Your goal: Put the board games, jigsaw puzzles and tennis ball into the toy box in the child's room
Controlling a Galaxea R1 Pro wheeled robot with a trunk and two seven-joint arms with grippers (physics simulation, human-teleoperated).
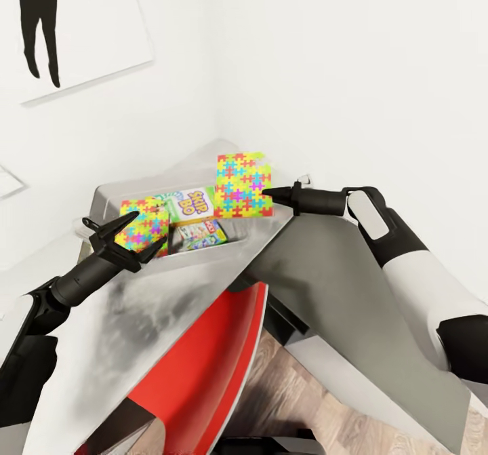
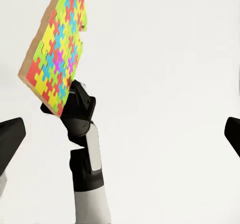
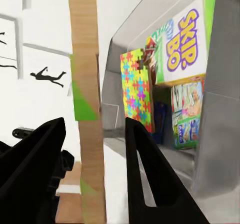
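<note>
Nearly done, by the look: SKIP BO board game [image 1: 194, 201], another game box [image 1: 201, 233] and one jigsaw puzzle [image 1: 144, 224] inside the toy box [image 1: 108, 192] near the desk's far corner (ball unseen), second puzzle [image 1: 242, 185] pinched in the right claw [image 1: 266, 192] above its rim, left claw [image 1: 125, 233] spread, empty.

Toy box [image 1: 108, 194] on table [image 1: 339, 265] in corner; SKIP BO box [image 1: 193, 202], one puzzle [image 1: 144, 223] inside; second puzzle [image 1: 242, 185] above right rim.
</note>
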